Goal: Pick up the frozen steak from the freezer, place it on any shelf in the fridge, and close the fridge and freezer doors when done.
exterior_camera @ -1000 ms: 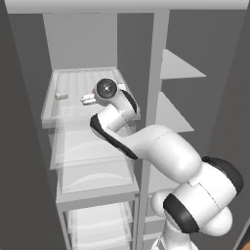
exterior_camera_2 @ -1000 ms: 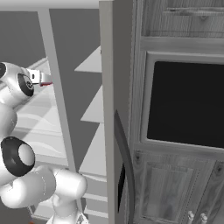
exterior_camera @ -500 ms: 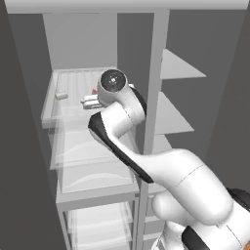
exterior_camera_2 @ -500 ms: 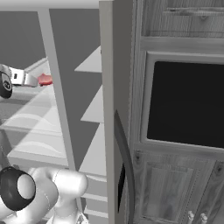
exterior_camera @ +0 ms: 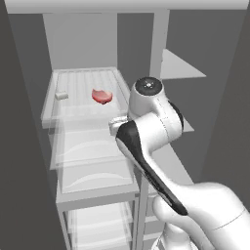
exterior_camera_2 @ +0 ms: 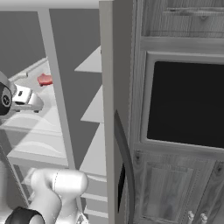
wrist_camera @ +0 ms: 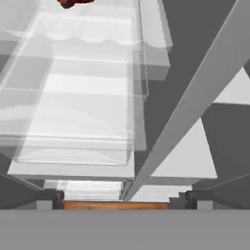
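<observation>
Grey kitchen cabinetry frames everything, with both tall compartments standing open in front of the robot. Farthest left of the gripper (exterior_camera_2: 24, 99), a tiny pale cylinder (exterior_camera: 61, 96) sits on the ribbed glass shelf (exterior_camera: 73, 113) of the fridge (exterior_camera: 29, 161). The frozen steak (exterior_camera: 102, 95) lies flat on that same shelf, up and to the left of the gripper and well clear of it, nothing touching it. Right of the gripper runs the upright divider, then the freezer (exterior_camera: 180, 73) with its opaque shelves, and on the far right the freezer door (exterior_camera_2: 116, 113) hangs open edge-on, its dark bar handle facing the cabinets.

Its tips sit wide apart at the bottom corners of the hand view, with nothing between them, so I judge the gripper parted and empty.

With the steak placed, the doors look to be what is left. The arm is folded close to the divider and the shelf rim; a careless swing out could clip either, or nudge the shelf and shift the steak.

From behind on the left you see the whole shelf, steak and cylinder together. From the right you get the door and its handle. The hand view catches just a red sliver of steak (wrist_camera: 73, 3) at its top edge, above stacked clear drawers.
</observation>
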